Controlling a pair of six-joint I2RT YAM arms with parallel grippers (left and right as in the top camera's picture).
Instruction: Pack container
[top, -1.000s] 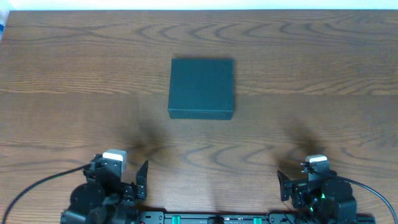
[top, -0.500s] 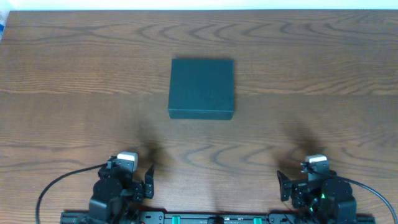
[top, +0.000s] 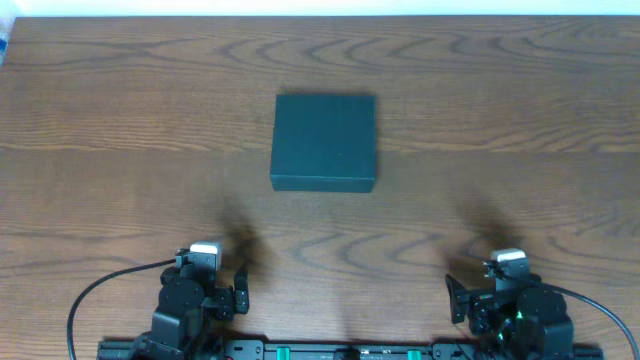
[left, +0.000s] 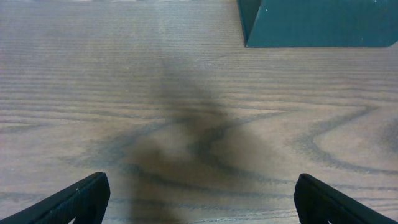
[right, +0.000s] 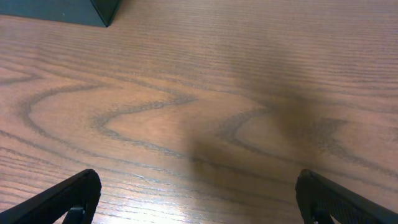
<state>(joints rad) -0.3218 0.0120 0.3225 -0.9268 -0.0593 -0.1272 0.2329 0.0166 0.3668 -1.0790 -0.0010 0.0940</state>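
The container (top: 324, 141) is a dark teal-green square box. It lies flat on the wooden table at mid-depth, with its lid shut. Its near corner shows at the top right of the left wrist view (left: 317, 25) and at the top left of the right wrist view (right: 56, 9). My left gripper (top: 225, 290) is open and empty low over the table near the front edge, as the left wrist view (left: 199, 199) shows. My right gripper (top: 470, 295) is open and empty at the front right, seen also in the right wrist view (right: 199, 199). Both are well short of the box.
The brown wood-grain table (top: 520, 120) fills the view, with a pale strip (top: 320, 8) along its far edge. Black cables (top: 100, 290) trail from both arm bases at the front edge.
My left arm has swung a little to the right. The right arm and the box have not moved.
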